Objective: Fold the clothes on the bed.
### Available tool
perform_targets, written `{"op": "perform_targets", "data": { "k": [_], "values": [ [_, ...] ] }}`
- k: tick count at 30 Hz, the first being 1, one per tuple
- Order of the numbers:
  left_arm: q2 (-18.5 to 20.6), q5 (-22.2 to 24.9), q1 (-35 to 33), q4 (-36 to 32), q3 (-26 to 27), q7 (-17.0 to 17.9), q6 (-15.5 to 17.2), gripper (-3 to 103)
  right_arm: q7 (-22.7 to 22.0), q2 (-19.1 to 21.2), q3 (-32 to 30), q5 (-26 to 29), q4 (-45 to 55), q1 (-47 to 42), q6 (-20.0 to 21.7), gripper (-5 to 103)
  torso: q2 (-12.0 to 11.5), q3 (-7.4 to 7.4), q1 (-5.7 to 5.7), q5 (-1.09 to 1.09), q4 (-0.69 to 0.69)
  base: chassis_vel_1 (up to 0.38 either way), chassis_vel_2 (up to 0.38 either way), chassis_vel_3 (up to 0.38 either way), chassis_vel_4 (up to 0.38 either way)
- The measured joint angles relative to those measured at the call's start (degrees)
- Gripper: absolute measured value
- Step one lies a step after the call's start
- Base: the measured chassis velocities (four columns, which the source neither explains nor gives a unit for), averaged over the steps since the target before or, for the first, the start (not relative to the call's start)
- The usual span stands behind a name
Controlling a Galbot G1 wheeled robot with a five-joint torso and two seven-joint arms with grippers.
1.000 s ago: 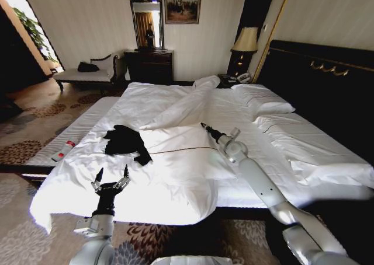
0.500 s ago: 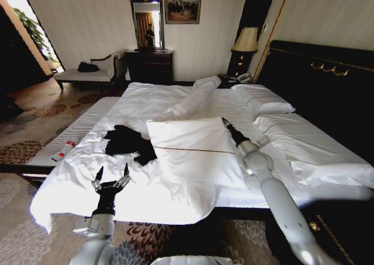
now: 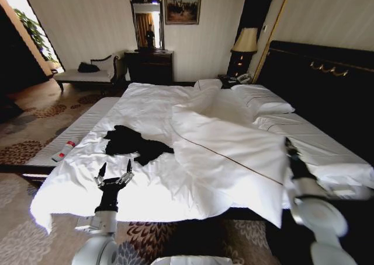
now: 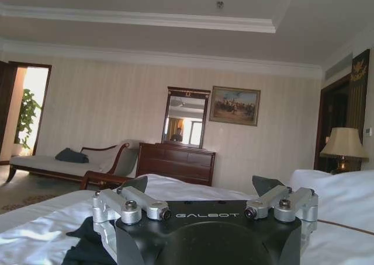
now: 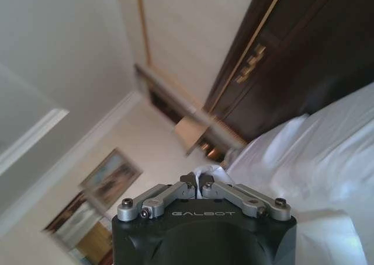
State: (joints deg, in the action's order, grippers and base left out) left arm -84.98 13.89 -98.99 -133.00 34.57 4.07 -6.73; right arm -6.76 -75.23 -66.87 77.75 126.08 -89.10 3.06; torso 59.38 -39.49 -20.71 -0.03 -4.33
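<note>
One T-shirt (image 3: 135,143) to fold, and folding proper looks not yet begun — this reads as the clearing step, getting bedding off the work area. The shirt lies crumpled on the bed (image 3: 82,177), left of middle, toward the foot edge, one dark end just touching the lifted duvet (image 3: 234,154). A small bottle (image 3: 62,151) sits on the striped bench (image 3: 70,138) at far left, well apart from the shirt.

Left gripper (image 3: 114,175) — hovers level over the foot edge of the bed, near the shirt but not touching it, fingers (image 3: 101,171) spread apart, nothing between them. Left wrist view agrees: both finger bases wide apart, the shirt (image 4: 87,244) low in front, white sheet beyond.

Duvet corner is drawn across toward the right side of the bed, its piped edge running diagonally, a big fold hanging over the near edge.

Right gripper (image 3: 290,147) — arm bent up at the right side of the bed, wrist pointing toward the headboard (image 3: 327,72), gripper at the duvet's right edge. In the right wrist view the gripper (image 5: 198,184) has its fingers pinched together on a bit of white cloth — judged to be the duvet.

Next move, as a judgement: let the duvet go clear of the shirt, then bring both grippers to the shirt and spread it flat before any fold. Risk: the duvet edge drags the shirt end it touches.
</note>
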Motion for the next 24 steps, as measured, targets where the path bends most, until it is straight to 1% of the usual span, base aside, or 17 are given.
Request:
{"op": "perform_targets", "data": {
  "k": [1, 2, 4, 6, 7, 8, 9, 10, 11, 12, 14, 15, 17, 18, 20, 23, 24],
  "values": [
    [0.0, 0.0, 0.0, 0.0, 0.0, 0.0, 0.0, 100, 0.0, 0.0, 0.0, 0.0, 0.0, 0.0, 0.0, 0, 0.0, 0.0, 0.0, 0.0, 0.0, 0.0, 0.0, 0.0, 0.0],
    [0.12, 0.51, 0.61, 0.21, -0.39, 0.02, 0.0, 100, -1.24, -1.09, -2.84, -0.31, 0.82, -2.01, -0.27, 0, 0.0, 0.0, 0.0, -0.01, 0.01, 0.0, 0.0, 0.0, 0.0],
    [0.53, 1.63, 0.9, 0.14, -0.74, 0.06, 0.1, 100, -2.85, -2.27, -5.31, -1.35, 1.38, -4.4, -0.66, 0, 0.0, 0.0, 0.0, -0.01, -0.02, 0.0, 0.0, 0.0, 0.0],
    [0.75, 2.03, 0.91, 0.05, -0.79, 0.06, 0.12, 100, -3.34, -2.59, -5.83, -1.7, 1.51, -4.98, -0.78, 0, 0.0, 0.0, 0.0, 0.0, -0.01, 0.0, 0.0, 0.0, 0.0],
    [1.71, 3.4, 0.99, -0.18, -0.83, 0.07, 0.15, 100, -4.96, -3.61, -7.16, -2.36, 1.92, -6.32, -0.97, 0, 0.0, 0.0, 0.0, 0.0, 0.03, 0.0, 0.0, 0.0, 0.0],
    [2.78, 4.73, 1.16, -0.29, -0.78, 0.09, 0.21, 100, -6.15, -4.36, -8.17, -2.4, 2.44, -7.34, -1.0, 0, 0.0, 0.0, 0.0, 0.01, 0.03, 0.0, 0.0, 0.0, 0.0],
    [2.78, 4.73, 1.16, -0.29, -0.78, 0.09, 0.21, 100, -6.15, -4.36, -8.17, -2.4, 2.44, -7.34, -1.0, 0, 0.0, 0.0, 0.0, 0.01, 0.03, 0.0, 0.0, 0.0, 0.0],
    [3.45, 5.57, 1.27, -0.34, -0.67, 0.12, 0.29, 100, -6.96, -4.94, -8.88, -2.28, 2.91, -8.18, -1.04, 0, 0.0, 0.0, 0.0, 0.0, 0.02, 0.0, 0.0, 0.0, 0.0],
    [5.16, 7.67, 1.88, -0.37, -0.39, 0.27, 0.62, 100, -8.62, -6.23, -10.46, -2.0, 3.98, -10.33, -1.3, 0, 0.0, 0.0, 0.0, -0.01, 0.02, 0.0, 0.0, 0.0, 0.0],
    [6.39, 9.3, 2.48, -0.37, -0.26, 0.47, 0.98, 100, -9.5, -7.1, -11.5, -1.99, 4.52, -11.86, -1.55, 0, 0.0, 0.0, 0.0, 0.0, -0.02, 0.0, 0.0, 0.0, 0.0],
    [7.12, 10.23, 2.87, -0.38, -0.23, 0.57, 1.24, 100, -10.07, -7.58, -12.18, -2.05, 4.75, -12.73, -1.83, 0, 0.0, -0.01, 0.0, -0.01, -0.02, 0.0, 0.0, 0.0, 0.0],
    [8.12, 11.29, 3.34, -0.38, -0.28, 0.7, 1.58, 100, -10.83, -8.19, -13.13, -2.16, 4.95, -13.53, -2.19, 0, 0.0, -0.01, 0.0, -0.01, -0.01, 0.0, 0.0, 0.0, 0.0],
    [10.47, 12.69, 4.48, -0.31, -0.6, 0.8, 1.93, 100, -13.93, -9.67, -16.4, -2.44, 4.98, -14.9, -3.51, 0, 0.0, 0.0, 0.0, -0.01, 0.0, 0.0, 0.0, 0.0, 0.0],
    [10.47, 12.69, 4.48, -0.31, -0.6, 0.8, 1.93, 100, -13.93, -9.67, -16.4, -2.44, 4.98, -14.9, -3.51, 0, 0.0, 0.0, 0.0, -0.01, 0.0, 0.0, 0.0, 0.0, 0.0],
    [11.38, 13.32, 4.72, -0.38, -0.65, 0.81, 2.07, 100, -15.44, -10.15, -18.83, -3.17, 3.82, -15.85, -5.06, 0, 0.0, -0.01, 0.0, -0.01, 0.0, 0.0, 0.0, 0.0, 0.0],
    [11.76, 13.72, 4.57, -0.73, -0.6, 0.81, 2.09, 100, -15.89, -10.19, -20.53, -4.11, 2.14, -16.61, -6.37, 0, 0.0, -0.01, -0.01, -0.01, 0.01, 0.0, 0.0, 0.0, 0.0],
    [12.21, 14.12, 4.62, -0.82, -0.57, 0.81, 2.12, 100, -16.32, -10.36, -21.84, -4.45, 0.69, -17.44, -7.48, 0, 0.0, -0.01, -0.01, 0.0, 0.05, 0.0, 0.0, 0.0, 0.0]
  ]
}}
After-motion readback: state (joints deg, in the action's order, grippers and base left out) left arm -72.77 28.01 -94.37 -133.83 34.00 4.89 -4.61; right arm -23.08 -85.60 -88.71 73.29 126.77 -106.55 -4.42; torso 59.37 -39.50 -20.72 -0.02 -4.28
